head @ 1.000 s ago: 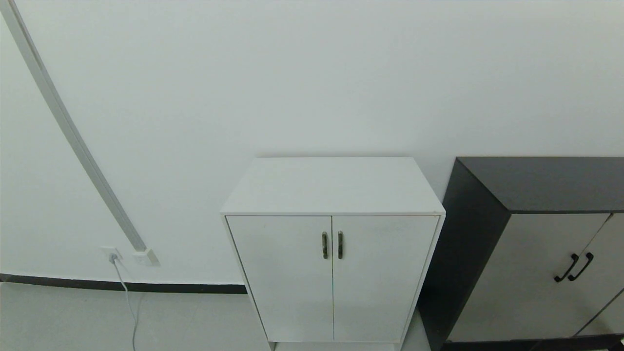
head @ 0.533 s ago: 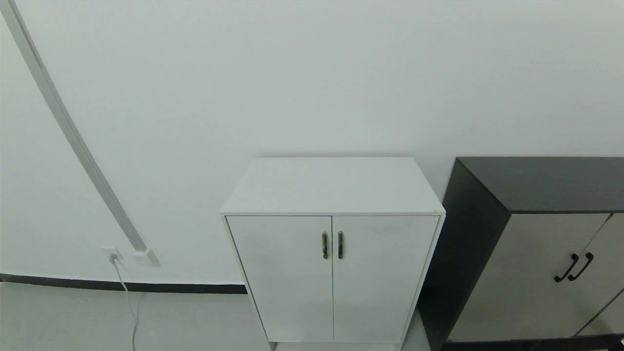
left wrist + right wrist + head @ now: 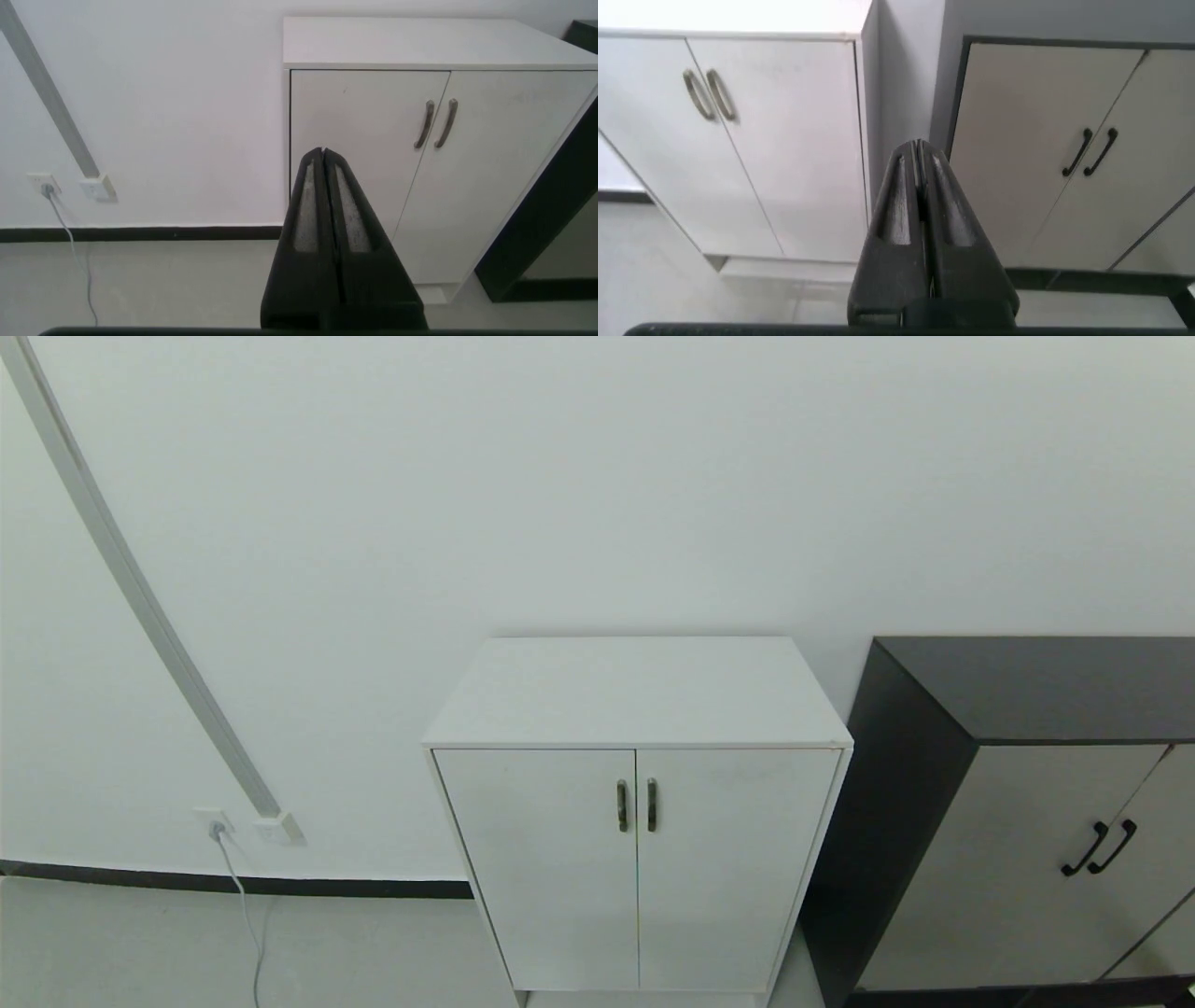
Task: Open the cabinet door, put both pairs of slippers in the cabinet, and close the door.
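Note:
A white two-door cabinet (image 3: 637,859) stands against the wall with both doors closed. Two dark vertical handles (image 3: 636,805) meet at the centre seam. In the left wrist view my left gripper (image 3: 323,154) is shut and empty, some way in front of the cabinet's (image 3: 439,177) left door, below handle height. In the right wrist view my right gripper (image 3: 918,147) is shut and empty, facing the gap between the white cabinet (image 3: 775,140) and the dark one.
A black-sided cabinet (image 3: 1018,821) with grey doors and black handles (image 3: 1099,847) stands close on the right. A wall socket with a white cable (image 3: 238,896) and a slanted conduit (image 3: 131,588) lie to the left. Bare floor (image 3: 233,952) spreads at the lower left.

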Tool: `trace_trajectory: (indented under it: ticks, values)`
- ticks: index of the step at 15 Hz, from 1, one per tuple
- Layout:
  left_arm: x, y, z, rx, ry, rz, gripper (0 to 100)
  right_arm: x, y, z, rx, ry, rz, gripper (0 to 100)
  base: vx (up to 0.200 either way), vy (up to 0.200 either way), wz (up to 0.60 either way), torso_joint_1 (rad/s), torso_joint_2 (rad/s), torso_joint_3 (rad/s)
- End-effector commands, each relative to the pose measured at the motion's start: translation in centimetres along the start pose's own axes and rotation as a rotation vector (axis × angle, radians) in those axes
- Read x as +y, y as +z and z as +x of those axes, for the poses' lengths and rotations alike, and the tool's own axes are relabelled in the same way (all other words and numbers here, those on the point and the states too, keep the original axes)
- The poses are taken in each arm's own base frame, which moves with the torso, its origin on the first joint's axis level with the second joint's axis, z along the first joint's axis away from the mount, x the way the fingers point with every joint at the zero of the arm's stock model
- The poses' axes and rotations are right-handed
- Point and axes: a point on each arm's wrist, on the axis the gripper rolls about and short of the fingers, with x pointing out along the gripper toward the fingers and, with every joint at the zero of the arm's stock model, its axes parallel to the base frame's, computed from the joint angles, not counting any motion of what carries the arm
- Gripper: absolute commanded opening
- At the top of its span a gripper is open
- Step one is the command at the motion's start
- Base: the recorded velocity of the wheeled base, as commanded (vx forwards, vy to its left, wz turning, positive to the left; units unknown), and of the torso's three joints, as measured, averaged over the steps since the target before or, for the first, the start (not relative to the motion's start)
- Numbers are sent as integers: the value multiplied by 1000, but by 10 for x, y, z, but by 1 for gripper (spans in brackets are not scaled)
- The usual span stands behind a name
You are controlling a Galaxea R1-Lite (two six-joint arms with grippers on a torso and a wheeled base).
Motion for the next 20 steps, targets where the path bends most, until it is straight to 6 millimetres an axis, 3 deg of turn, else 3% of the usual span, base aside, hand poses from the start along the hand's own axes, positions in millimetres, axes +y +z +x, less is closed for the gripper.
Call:
trace_trajectory:
  ticks: [1, 20]
  values:
    - [0, 0, 0, 0, -1, -1, 0, 0, -1, -2, -31, -3, 0, 0, 0, 0, 0, 0, 0, 0]
    - [0, 0, 0, 2, -2, 5, 0, -1, 0, -2, -42, -42, 82, 0, 0, 0, 0, 0, 0, 0]
